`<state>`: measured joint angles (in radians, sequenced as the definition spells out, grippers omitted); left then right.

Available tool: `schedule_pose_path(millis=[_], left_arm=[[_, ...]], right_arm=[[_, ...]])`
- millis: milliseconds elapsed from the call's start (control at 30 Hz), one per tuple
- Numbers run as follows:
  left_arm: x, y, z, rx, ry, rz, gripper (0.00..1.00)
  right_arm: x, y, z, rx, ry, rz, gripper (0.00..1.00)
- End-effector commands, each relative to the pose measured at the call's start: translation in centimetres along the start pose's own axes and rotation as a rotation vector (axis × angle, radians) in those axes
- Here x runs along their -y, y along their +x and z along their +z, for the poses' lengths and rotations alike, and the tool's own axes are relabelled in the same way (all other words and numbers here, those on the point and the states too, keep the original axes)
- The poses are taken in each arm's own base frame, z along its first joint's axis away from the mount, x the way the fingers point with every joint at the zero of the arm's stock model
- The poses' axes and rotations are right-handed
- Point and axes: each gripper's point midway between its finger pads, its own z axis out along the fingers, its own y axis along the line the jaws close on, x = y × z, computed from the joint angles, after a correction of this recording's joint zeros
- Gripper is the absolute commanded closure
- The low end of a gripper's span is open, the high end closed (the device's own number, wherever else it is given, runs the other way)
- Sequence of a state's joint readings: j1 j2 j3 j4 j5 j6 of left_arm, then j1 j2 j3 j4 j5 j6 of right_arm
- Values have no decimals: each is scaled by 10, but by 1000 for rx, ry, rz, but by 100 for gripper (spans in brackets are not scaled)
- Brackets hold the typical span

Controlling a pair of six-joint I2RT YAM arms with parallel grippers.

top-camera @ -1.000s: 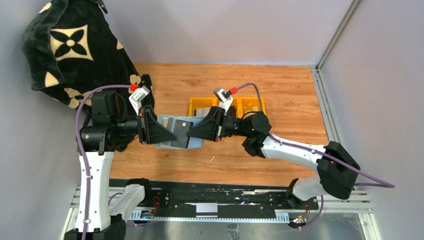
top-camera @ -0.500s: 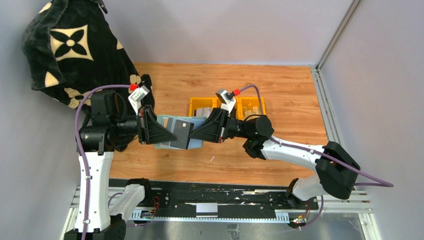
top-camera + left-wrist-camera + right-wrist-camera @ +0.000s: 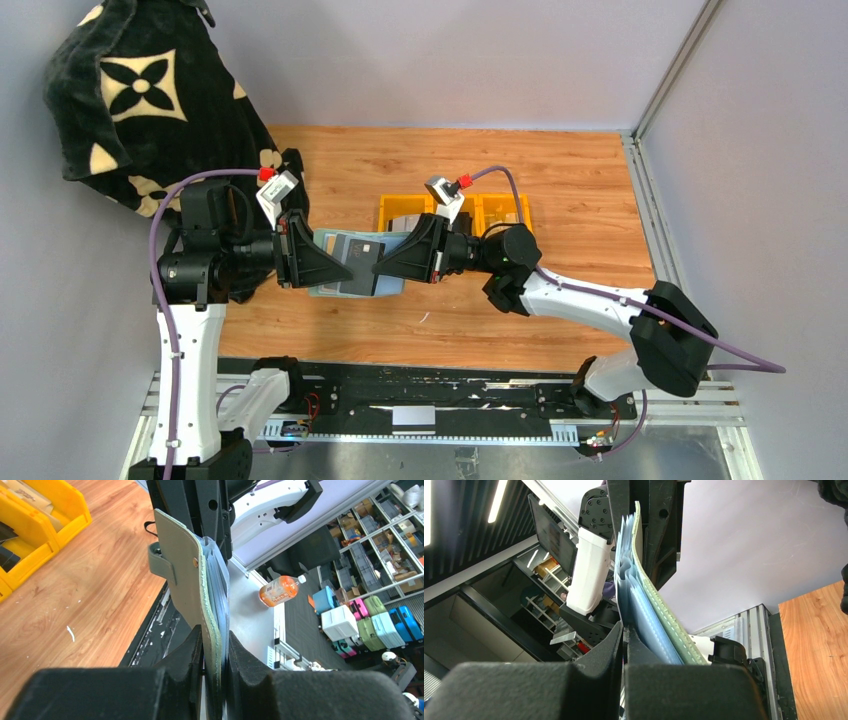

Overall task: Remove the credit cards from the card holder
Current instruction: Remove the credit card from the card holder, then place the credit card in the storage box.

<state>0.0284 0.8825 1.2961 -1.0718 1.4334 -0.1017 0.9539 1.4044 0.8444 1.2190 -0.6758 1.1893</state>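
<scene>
Sage-green and soft in its cover, the card holder (image 3: 186, 580) hangs open in the air between the two claws, above the tabletop (image 3: 560, 180) and not touching it. The left claw (image 3: 214, 652) is clenched on one edge of the green flap, with the snap tab (image 3: 161, 564) sticking out beyond its fingertips. The right claw (image 3: 624, 632) is pinched shut on the opposite side, on the outermost of the bluish clear sleeves (image 3: 644, 605) that fan out from the cover. Whether a card edge is caught between its pads cannot be told. From above, the credit cards (image 3: 358, 254) show as flat rectangles tucked in the sleeves, between the two claw tips. They are probably light, stiff and slick, so they should slide straight out along the sleeve mouth. The plastic around them is floppy and will likely bunch or drag along if it is pinched with the card. The best hold looks like the bare edge of one card where it peeks past its sleeve, with the left claw anchoring the cover. Yellow bins (image 3: 500, 210) sit on the tabletop just behind the right claw.
</scene>
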Motion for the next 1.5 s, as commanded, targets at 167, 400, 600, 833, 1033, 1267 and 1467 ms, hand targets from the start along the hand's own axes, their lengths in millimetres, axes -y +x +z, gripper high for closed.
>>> schedule_pose_path(millis=[167, 400, 600, 833, 1033, 1267, 1467], left_arm=[[19, -4, -2, 1, 40, 3, 98], [18, -5, -1, -1, 41, -2, 99], [18, -5, -1, 1, 37, 2, 99], [-45, -12, -7, 20, -277, 74, 100], [-107, -1, -17, -41, -460, 86, 100], [-128, 45, 7, -236, -412, 50, 100], [-156, 70, 19, -387, -408, 38, 100]], right_arm=[[-17, -3, -7, 42, -53, -36, 100], [-22, -5, -12, 68, -91, -30, 96], [-24, -7, -14, 64, -93, -36, 100], [13, -13, -70, 32, 107, -48, 100], [82, -14, -142, -47, 492, 15, 100], [148, -50, -218, -48, 943, -35, 100], [211, -62, -245, -105, 1108, -28, 100]])
